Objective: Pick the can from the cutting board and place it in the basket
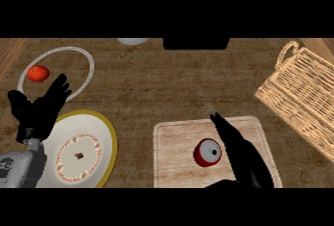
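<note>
A red can [207, 152] with a silver top lies on the pale wooden cutting board [176, 145] at the lower middle of the head view. My right hand [240, 150] rises from the lower edge just right of the can, fingers straight and pointing away from me, open, close beside the can. The wicker basket [301, 99] with a handle stands at the right edge, apart from the board. My left hand [39, 110] rests open at the left, fingers up, above a plate.
A white plate with a yellow rim [104, 132] sits at the lower left. A wire ring [88, 66] with a red tomato [38, 73] inside lies at the upper left. A white bowl [133, 41] and a dark object [195, 43] stand at the far edge.
</note>
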Controlling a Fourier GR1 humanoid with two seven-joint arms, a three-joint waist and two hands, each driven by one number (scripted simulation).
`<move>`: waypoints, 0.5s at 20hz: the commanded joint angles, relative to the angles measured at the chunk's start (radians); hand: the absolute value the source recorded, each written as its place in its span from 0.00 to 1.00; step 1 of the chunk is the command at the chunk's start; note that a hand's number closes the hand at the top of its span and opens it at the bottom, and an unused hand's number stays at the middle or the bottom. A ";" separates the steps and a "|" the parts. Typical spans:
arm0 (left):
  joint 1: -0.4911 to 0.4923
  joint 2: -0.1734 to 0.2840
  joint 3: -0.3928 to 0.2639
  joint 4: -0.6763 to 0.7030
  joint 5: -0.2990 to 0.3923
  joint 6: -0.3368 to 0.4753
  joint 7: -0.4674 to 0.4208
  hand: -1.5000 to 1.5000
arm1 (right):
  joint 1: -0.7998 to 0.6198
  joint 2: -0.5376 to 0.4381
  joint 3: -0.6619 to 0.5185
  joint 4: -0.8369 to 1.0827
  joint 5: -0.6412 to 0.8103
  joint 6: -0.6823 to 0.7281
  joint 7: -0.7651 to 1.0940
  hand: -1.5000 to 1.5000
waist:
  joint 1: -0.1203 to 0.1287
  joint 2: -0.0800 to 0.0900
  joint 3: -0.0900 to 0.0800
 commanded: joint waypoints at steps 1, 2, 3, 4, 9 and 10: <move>0.009 0.028 0.048 0.012 0.020 -0.057 0.004 0.50 | 0.019 -0.005 -0.008 0.036 0.039 0.004 -0.033 0.00 | 0.001 0.000 0.000; -0.080 -0.010 0.024 0.127 -0.029 -0.021 -0.038 0.50 | -0.035 0.035 -0.014 0.042 0.058 0.011 0.015 0.00 | -0.002 0.001 0.000; 0.007 0.015 0.033 -0.064 0.018 -0.040 0.060 0.50 | 0.012 -0.031 -0.072 0.026 0.010 0.032 -0.030 0.00 | 0.002 -0.001 0.000; -0.018 0.006 0.046 0.022 -0.004 -0.032 0.008 0.50 | 0.005 0.007 -0.035 0.101 0.067 -0.015 -0.051 0.00 | 0.001 0.000 0.000; -0.018 -0.026 0.027 -0.091 -0.027 0.010 0.104 0.50 | -0.013 0.076 0.018 0.136 0.146 -0.024 0.002 0.00 | 0.002 0.000 0.000; 0.019 -0.028 0.043 -0.001 -0.031 -0.045 -0.023 0.50 | -0.031 0.074 0.000 0.079 0.128 0.039 0.030 0.00 | 0.001 0.000 0.000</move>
